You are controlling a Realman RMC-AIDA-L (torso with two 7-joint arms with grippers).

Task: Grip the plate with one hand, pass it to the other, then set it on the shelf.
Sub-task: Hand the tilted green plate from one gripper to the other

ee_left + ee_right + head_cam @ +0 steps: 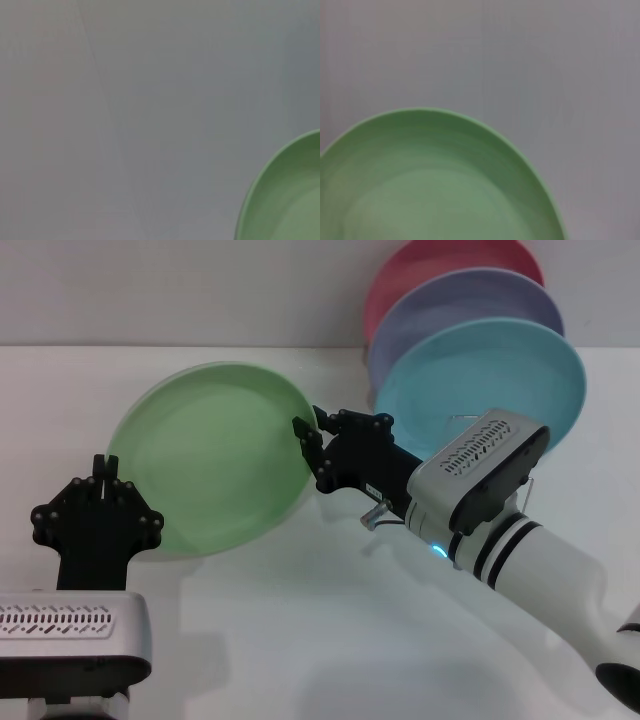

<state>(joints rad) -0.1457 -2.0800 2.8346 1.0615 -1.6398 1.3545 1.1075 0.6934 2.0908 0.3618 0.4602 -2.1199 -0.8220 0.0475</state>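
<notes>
The light green plate [210, 465] is held up, tilted, above the white table. My right gripper [310, 445], on the arm with the blue light, is shut on the plate's right rim. The plate fills the lower part of the right wrist view [435, 190]. My left gripper [100, 475] is at the plate's lower left edge; I cannot see whether it touches the rim. In the left wrist view only an edge of the plate [290, 195] shows in a corner. Thin wires of the shelf [456, 421] show behind the right arm.
A turquoise plate [490, 380], a lavender plate [470, 305] and a red plate [440, 260] stand upright in the shelf at the back right. The white table [330, 640] ends at a pale wall behind.
</notes>
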